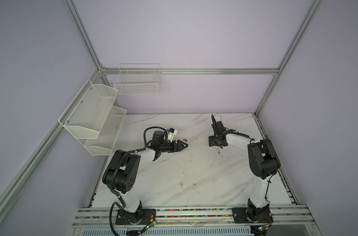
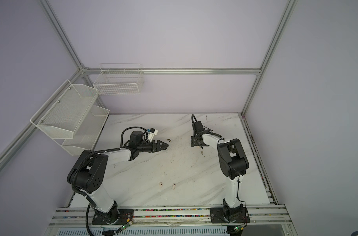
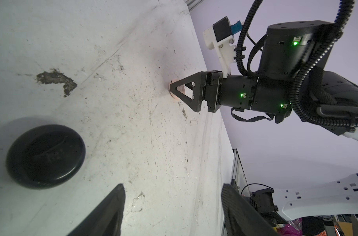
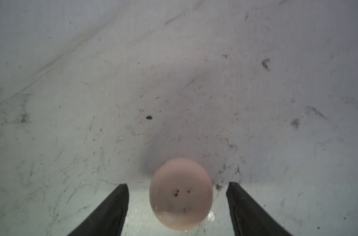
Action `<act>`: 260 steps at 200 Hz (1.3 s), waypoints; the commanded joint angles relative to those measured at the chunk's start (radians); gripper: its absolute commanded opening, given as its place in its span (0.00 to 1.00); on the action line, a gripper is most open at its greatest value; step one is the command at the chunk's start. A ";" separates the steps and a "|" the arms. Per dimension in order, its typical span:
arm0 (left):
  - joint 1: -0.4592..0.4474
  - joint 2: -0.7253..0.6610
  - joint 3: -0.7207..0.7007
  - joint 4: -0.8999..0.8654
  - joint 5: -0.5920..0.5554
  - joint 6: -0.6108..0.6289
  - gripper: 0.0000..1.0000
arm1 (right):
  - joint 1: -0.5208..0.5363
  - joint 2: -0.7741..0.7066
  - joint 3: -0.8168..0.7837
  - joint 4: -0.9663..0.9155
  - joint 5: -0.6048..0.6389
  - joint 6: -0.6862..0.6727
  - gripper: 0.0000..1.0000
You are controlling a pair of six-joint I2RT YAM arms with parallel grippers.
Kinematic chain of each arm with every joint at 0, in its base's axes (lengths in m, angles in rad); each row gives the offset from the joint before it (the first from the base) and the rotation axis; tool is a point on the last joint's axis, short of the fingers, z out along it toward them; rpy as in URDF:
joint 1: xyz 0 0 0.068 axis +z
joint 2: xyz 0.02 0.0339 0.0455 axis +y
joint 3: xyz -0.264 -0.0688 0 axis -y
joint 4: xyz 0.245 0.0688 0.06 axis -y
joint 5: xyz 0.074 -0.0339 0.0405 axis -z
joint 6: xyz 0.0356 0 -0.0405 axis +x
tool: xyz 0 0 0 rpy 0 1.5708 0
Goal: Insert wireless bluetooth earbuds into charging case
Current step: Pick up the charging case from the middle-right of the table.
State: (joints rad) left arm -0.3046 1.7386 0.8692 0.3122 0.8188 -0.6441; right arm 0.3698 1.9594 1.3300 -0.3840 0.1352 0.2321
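Pink case (image 4: 181, 194) untouched between wide right pincer (image 4: 177, 183), wrist pointing down, left pincer (image 3: 173, 185) wide, wrist level

Wide passage down the middle of the table (image 1: 194, 163)
A dark scrap (image 1: 185, 140) lies between left gripper (image 1: 183, 145) and right gripper (image 1: 218, 145); two pale earbuds (image 1: 181, 185) sit near the front edge; a pink case (image 4: 181, 194) stands between the right one's fingers (image 4: 112, 206), untouched.
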 commanded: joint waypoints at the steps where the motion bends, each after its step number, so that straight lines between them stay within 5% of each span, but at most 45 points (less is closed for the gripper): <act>1: -0.008 -0.017 0.037 0.036 0.022 -0.006 0.74 | -0.005 0.005 -0.029 0.039 -0.005 0.030 0.75; 71: -0.007 -0.026 0.042 0.003 0.008 -0.006 0.74 | -0.005 0.003 -0.037 0.021 -0.022 -0.002 0.52; 148: 0.002 -0.086 0.004 -0.041 -0.021 -0.003 0.74 | -0.004 0.031 -0.042 0.027 -0.030 -0.019 0.64; 220: 0.016 -0.114 -0.029 -0.059 -0.032 -0.015 0.74 | 0.005 0.003 -0.034 0.035 -0.030 -0.092 0.52; 260: 0.037 -0.230 -0.122 -0.105 -0.051 -0.031 0.74 | 0.176 -0.110 -0.108 0.070 -0.073 -0.182 0.52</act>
State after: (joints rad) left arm -0.2848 1.6112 0.8223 0.2340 0.7757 -0.6655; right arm 0.4168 1.9583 1.2716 -0.3286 0.1032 0.1265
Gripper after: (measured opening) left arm 0.736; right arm 0.532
